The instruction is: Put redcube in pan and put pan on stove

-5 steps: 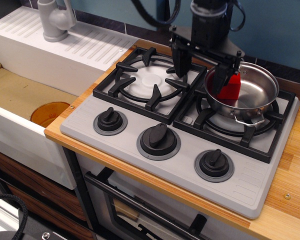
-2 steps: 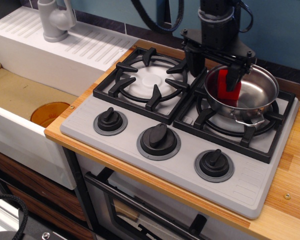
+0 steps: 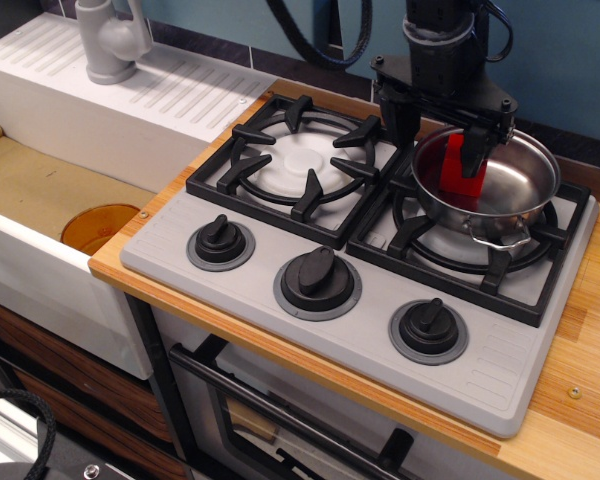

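Note:
The red cube (image 3: 461, 172) lies inside the shiny steel pan (image 3: 528, 188), at its left side. The pan sits on the right burner grate of the grey stove (image 3: 500, 350), its wire handle (image 3: 501, 239) pointing to the front. My black gripper (image 3: 437, 135) hangs over the pan's left part with its fingers spread wide. The left finger (image 3: 395, 118) is outside the pan's left rim. The right finger (image 3: 477, 150) stands just in front of the cube's right side. The jaws are open and do not close on the cube.
The left burner (image 3: 300, 155) with its black grate is bare. Three black knobs (image 3: 317, 280) line the stove's front. A white sink unit with a grey tap (image 3: 110, 40) stands at the left, with an orange drain (image 3: 98, 225) below. A wooden counter (image 3: 580, 400) surrounds the stove.
My gripper has moved right and slightly up, from straddling the pan's left rim to over the pan. The cube has stayed in the pan. The pan has moved slightly right.

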Tool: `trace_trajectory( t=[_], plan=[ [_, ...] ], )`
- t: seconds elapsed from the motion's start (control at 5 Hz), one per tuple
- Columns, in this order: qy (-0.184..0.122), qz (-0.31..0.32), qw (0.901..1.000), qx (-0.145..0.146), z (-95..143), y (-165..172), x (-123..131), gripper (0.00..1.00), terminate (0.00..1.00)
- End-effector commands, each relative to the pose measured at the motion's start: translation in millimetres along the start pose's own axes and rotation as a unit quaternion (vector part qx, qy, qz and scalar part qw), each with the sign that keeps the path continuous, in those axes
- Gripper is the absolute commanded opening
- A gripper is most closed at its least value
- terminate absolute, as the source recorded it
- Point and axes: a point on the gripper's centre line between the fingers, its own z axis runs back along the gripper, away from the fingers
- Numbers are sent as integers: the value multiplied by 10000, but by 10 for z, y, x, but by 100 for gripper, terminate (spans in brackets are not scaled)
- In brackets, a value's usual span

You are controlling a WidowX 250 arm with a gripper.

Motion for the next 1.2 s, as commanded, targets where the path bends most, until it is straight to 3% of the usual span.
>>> trace_trajectory(
  t=[0.0,0.4,1.0],
  plan=[
    [162,-73,9995,247,224,139,-11,100,0],
    [286,19,9990,331,375,138,-78,100,0],
    [80,37,9999,92,99,48,-100,100,0]
  ],
)
